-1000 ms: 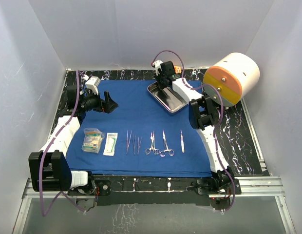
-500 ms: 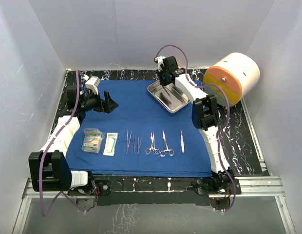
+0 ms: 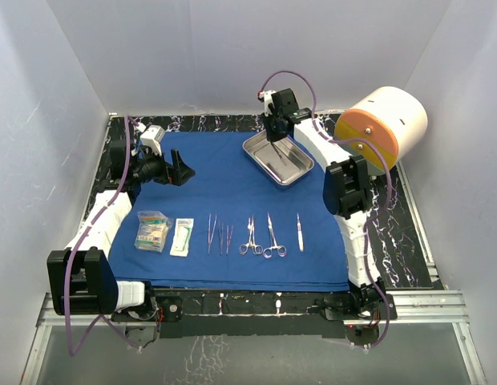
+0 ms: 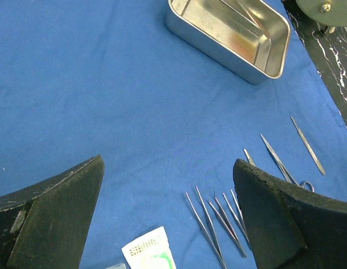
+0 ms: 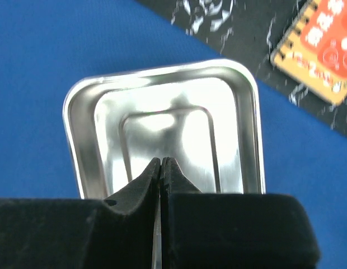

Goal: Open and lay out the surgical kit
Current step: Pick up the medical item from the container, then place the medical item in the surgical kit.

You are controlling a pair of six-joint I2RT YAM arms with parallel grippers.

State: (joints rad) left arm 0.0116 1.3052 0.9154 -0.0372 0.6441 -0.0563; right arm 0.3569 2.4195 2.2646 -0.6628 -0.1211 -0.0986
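Observation:
The royal-blue cloth [image 3: 224, 184] of the surgical kit lies spread flat. On its near half sit two clear packets [image 3: 152, 230], slender forceps [image 3: 216, 234], two scissor-like clamps [image 3: 260, 237] and a thin straight tool [image 3: 299, 231] in a row. At the back right of the cloth stands the steel tray [image 3: 290, 156]. Raised over it is my right gripper [image 3: 275, 138], shut, its tips [image 5: 162, 159] meeting above the tray floor [image 5: 224, 145]. My left gripper [image 3: 181, 170] hovers open over the cloth's left side [image 4: 168, 162], with the forceps [image 4: 215, 221] below it.
A big white-and-orange cylinder [image 3: 382, 128] lies at the back right on the black marbled table [image 3: 393, 224]. A small orange box [image 5: 322, 50] sits just beyond the tray. White walls close in on three sides.
My right arm has lifted out of the tray. The tray has not turned on the cloth. The left arm has not moved.

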